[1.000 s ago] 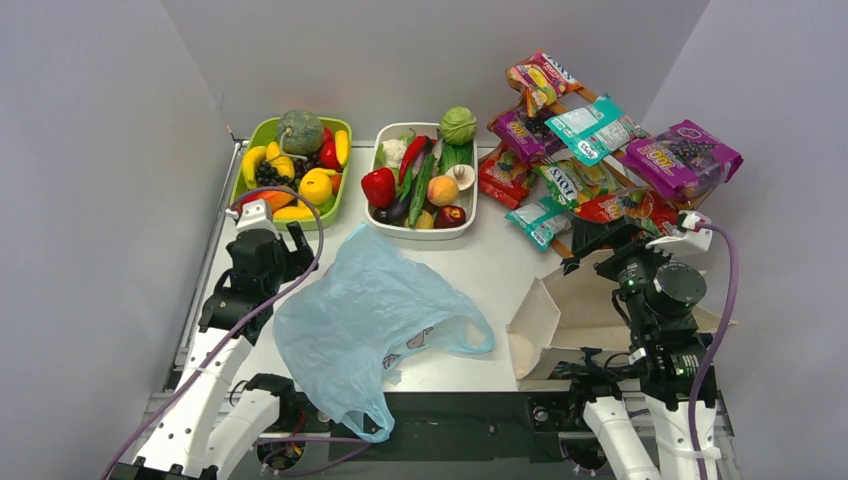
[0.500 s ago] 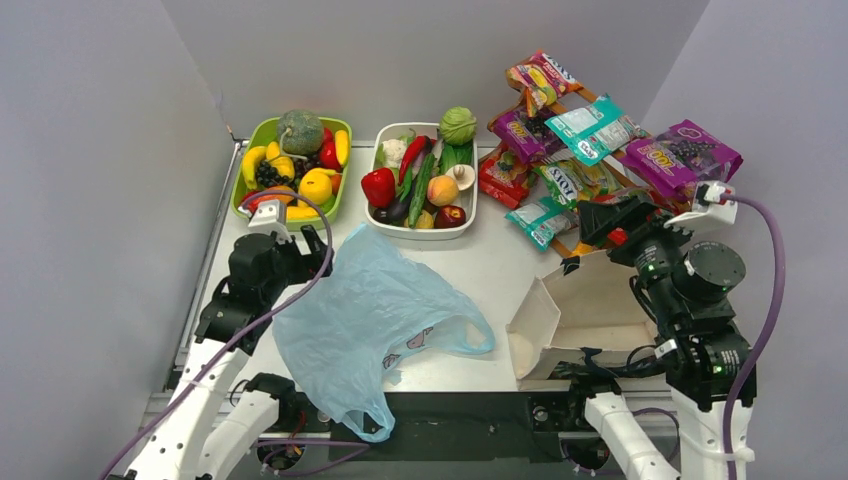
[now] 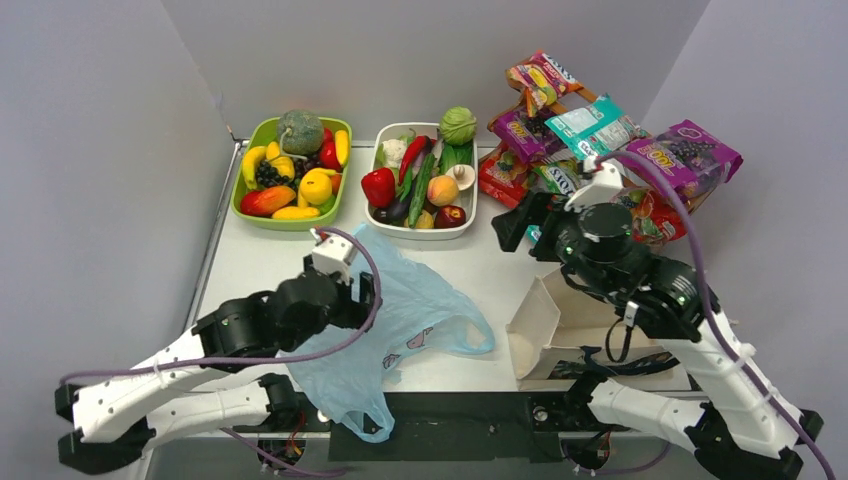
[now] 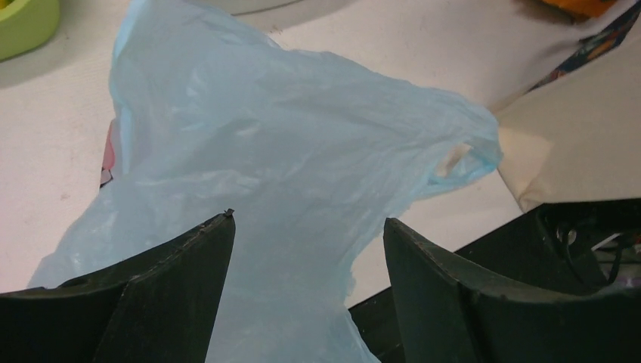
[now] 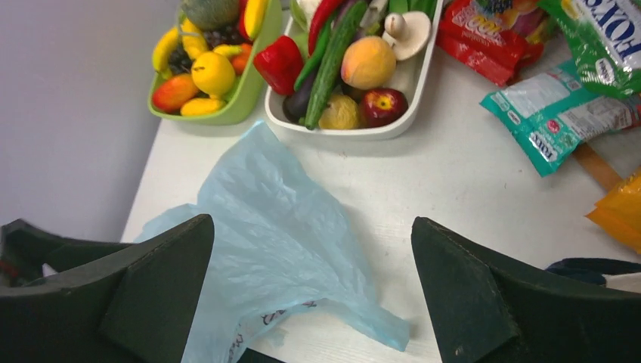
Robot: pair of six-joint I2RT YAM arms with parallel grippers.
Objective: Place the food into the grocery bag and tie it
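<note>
A light-blue grocery bag lies crumpled on the desk, with the left gripper over its left side. The right gripper hangs beside the snack packets. Behind, a green tray and a white tray hold toy food. A beige tote lies at the right.

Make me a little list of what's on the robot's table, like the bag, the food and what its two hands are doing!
Grocery bag: light blue, crumpled on the table, not tied
Green tray: toy fruit
White tray: toy vegetables
Snack packets: piled at the back right
Left gripper: open, over the bag
Right gripper: open, holding nothing
</note>
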